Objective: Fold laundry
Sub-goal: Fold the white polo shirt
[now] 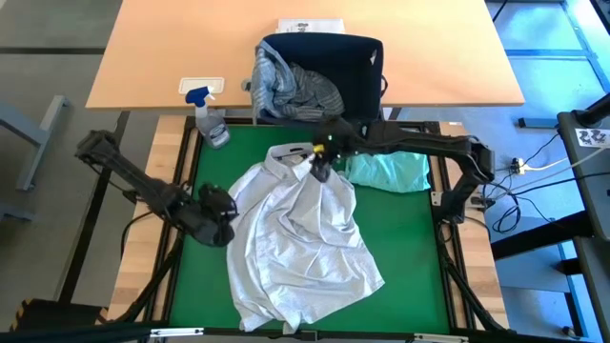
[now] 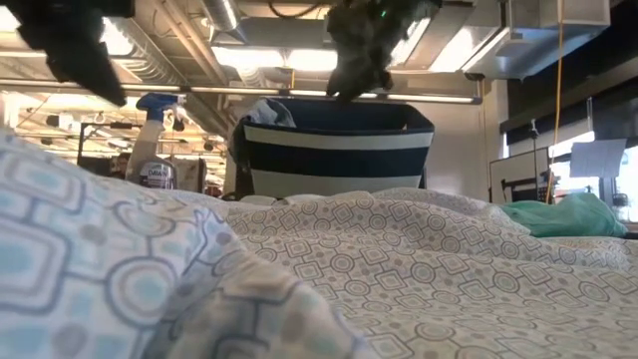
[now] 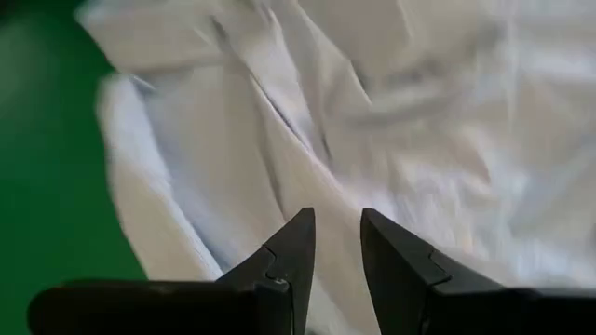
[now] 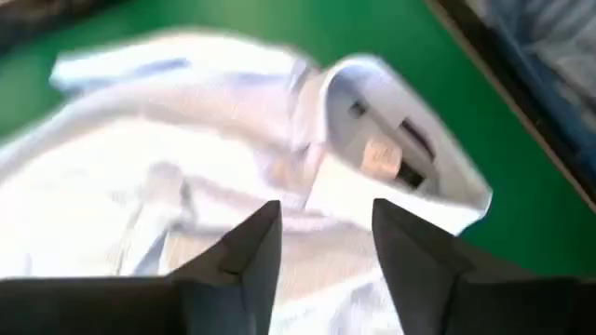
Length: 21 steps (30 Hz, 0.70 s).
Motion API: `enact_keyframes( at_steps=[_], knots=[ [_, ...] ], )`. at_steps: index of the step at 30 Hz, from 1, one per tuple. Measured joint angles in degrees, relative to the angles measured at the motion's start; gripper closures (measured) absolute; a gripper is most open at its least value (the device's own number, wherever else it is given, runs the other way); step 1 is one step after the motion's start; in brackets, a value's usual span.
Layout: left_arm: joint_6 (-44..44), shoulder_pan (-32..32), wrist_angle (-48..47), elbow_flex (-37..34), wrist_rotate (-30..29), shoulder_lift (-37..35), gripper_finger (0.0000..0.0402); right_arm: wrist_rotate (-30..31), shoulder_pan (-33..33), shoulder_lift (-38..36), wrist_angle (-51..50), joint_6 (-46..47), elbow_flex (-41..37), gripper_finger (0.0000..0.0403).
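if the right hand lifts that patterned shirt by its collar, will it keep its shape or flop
Probably flop: the patterned shirt lies crumpled in soft folds across the green mat. Its collar stands up, so it likely holds slightly firmer. Thin cloth, so likely light.

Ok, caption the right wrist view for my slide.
Right gripper open above the patterned shirt's collar on the green mat.

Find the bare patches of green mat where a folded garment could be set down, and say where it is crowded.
Bare mat lies right of the patterned shirt, below the mint garment. A narrower strip runs along the shirt's left edge, below the left gripper. The far edge is crowded: spray bottle, basket, right gripper over the collar.
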Motion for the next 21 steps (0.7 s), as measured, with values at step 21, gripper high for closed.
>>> enact_keyframes(
  at_steps=[21],
  knots=[
    [-15.7, 8.4, 11.5, -26.3, 10.8, -0.9, 0.0317, 13.1, 13.1, 0.6, -8.7, 4.2, -30.7, 0.0246]
  ],
)
